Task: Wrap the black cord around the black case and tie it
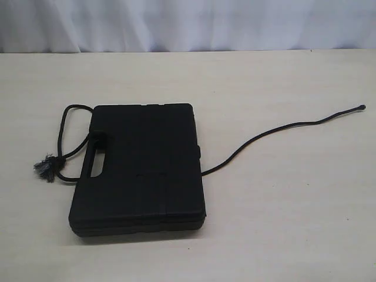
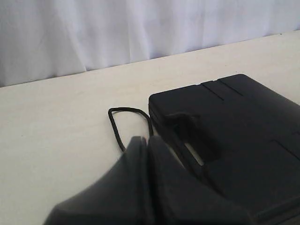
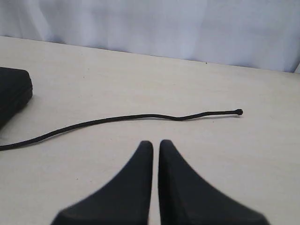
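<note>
The black case lies flat on the table, handle slot to its left. The black cord runs out from under the case's right edge to a small knob at the far right. On the left it loops past the handle and ends in a frayed grey tuft. Neither arm shows in the exterior view. In the left wrist view my left gripper is shut and empty, beside the case and the cord loop. My right gripper is shut on nothing, short of the cord and its knob.
A pale wooden table carries everything. A white curtain hangs along its far edge. Nothing else stands on the table.
</note>
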{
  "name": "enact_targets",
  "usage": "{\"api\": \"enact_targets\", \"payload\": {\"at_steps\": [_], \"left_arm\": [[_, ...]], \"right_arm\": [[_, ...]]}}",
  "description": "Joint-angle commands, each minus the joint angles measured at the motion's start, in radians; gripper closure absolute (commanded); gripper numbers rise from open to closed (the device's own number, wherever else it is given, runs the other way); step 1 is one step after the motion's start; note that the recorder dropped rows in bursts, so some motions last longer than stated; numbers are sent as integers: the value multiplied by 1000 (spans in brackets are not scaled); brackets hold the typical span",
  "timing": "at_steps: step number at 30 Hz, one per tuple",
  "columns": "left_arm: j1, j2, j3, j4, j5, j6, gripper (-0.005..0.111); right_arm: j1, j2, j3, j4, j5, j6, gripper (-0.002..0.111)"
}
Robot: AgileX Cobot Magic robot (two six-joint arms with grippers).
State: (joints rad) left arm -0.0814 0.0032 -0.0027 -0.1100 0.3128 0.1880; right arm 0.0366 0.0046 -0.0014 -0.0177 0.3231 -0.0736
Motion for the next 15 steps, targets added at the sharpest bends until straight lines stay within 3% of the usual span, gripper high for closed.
{"api": "enact_targets", "payload": {"at_steps": [1, 9, 13, 15], "left_arm": [[1, -3, 3, 1, -9, -2, 107], [1, -3, 3, -24, -157, -2, 107], [1, -3, 3, -270, -340, -44, 107], [1, -3, 3, -480, -481, -65, 107]], "right_arm": [[-4, -5, 1, 3, 0, -8, 104], [-4, -5, 1, 1, -24, -23, 104], [-2, -5, 1, 41, -141, -34, 104], [0, -5, 1, 235, -269, -15, 104]]}}
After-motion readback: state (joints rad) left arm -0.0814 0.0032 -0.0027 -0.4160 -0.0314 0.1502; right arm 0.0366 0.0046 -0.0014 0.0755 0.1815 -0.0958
